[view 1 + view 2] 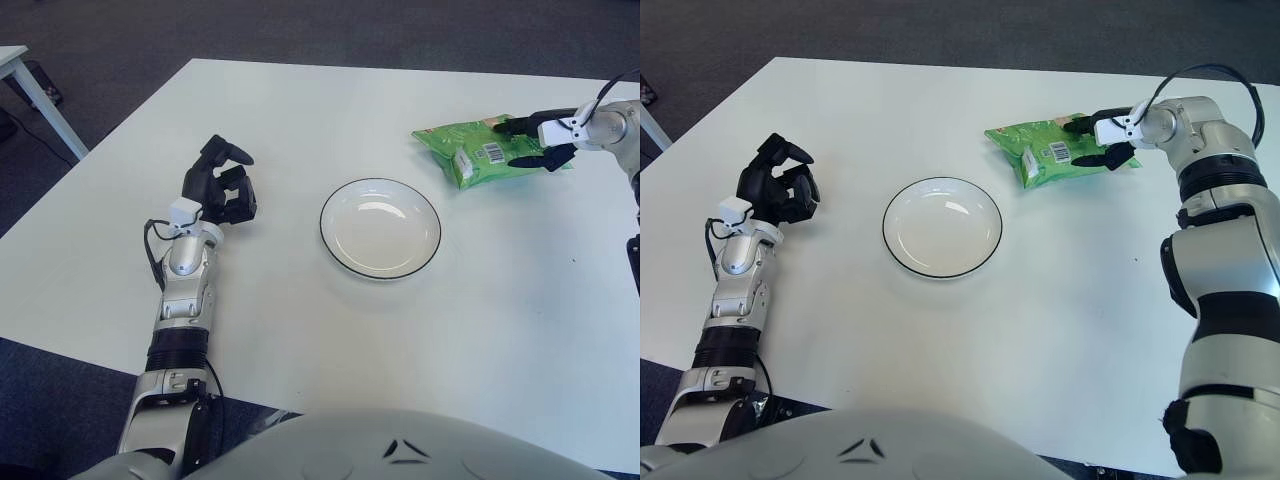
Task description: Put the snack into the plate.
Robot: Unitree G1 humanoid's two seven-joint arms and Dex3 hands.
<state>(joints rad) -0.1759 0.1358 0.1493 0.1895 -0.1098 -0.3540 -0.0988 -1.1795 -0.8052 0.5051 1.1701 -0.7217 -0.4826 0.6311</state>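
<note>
My right hand (pixel 1102 140) open at the snack (pixel 1052 152) at plate's (pixel 942 227) 1 o'clock; left hand (pixel 780 190) curled, idle at 9.

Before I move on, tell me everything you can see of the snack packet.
The snack packet is a green, crinkly bag that looks like plastic film, with a white barcode label on top. It lies flat on the white table, behind and to the right of the plate, not touching it. The right hand is at its right edge, black fingers reaching over the top of the bag's right part. It appears sealed.
</note>
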